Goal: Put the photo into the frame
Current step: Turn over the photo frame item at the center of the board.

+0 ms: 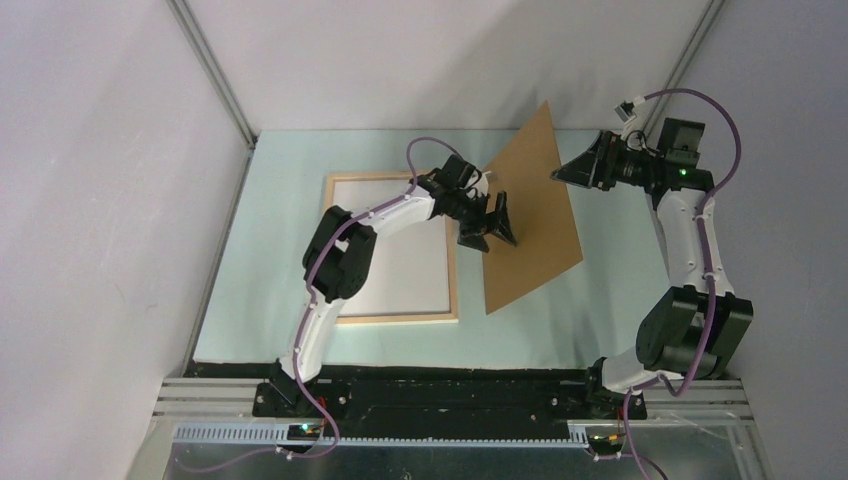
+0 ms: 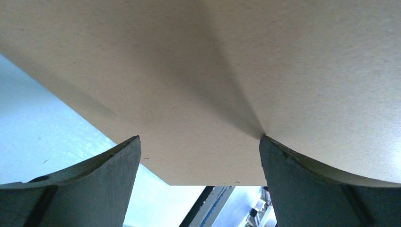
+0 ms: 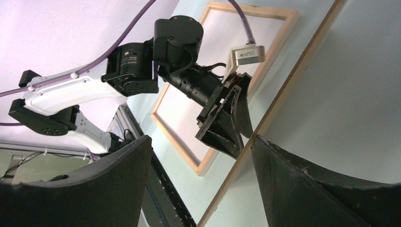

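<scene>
A tilted brown board [image 1: 535, 200] is propped against the wide-spread left pincer [image 1: 490, 238] near the frame's [image 1: 400, 319] centre, the right pincer [image 1: 562, 173] held wide at 1 o'clock.

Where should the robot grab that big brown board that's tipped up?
Probably the thin right edge of the brown board, with the right gripper coming from the right, one finger on each face. The board is flat and thin, and it's tilted off the table, so that edge looks free to pinch.
</scene>
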Robot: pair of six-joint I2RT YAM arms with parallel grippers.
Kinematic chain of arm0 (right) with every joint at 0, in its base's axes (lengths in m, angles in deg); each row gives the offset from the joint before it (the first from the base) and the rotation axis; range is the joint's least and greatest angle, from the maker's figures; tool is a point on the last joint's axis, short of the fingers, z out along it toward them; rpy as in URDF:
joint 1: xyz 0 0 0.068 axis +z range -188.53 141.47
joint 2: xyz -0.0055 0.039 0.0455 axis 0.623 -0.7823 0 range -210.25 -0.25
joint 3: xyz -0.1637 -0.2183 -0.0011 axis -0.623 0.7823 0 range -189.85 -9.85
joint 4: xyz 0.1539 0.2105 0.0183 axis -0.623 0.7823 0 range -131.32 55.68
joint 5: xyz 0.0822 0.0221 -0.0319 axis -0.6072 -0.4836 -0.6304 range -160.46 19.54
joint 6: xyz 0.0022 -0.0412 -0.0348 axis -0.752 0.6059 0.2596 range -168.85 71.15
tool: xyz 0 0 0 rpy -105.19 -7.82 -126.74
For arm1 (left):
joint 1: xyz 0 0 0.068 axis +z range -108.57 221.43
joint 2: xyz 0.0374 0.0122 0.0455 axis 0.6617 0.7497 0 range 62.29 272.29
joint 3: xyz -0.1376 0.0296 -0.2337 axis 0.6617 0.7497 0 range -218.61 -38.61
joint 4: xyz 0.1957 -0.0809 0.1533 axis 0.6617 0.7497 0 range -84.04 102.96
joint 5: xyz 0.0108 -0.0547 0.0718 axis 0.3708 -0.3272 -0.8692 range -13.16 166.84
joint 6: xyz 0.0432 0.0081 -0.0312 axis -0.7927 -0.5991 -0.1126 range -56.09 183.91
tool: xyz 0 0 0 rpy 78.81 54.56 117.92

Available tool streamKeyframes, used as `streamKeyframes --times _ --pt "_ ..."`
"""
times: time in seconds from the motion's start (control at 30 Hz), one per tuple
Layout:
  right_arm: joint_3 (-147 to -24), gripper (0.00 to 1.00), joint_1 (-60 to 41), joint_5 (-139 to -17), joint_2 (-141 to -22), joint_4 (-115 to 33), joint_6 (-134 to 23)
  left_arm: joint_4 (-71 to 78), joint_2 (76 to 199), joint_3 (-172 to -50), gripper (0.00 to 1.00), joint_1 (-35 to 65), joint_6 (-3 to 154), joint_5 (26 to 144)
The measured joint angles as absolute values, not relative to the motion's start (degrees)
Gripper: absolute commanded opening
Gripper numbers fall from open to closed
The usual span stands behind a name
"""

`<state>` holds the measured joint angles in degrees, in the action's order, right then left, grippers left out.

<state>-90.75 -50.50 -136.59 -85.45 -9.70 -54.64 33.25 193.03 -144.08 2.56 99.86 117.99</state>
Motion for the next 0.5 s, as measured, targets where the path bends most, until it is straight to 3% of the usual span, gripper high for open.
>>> streamKeyframes --times 0.5 --pt "-92.56 0.81 -43.37 -138.88 -85.35 -10.90 -59.66 32.99 187.74 -139.12 0.98 1.95 98.57 120.72"
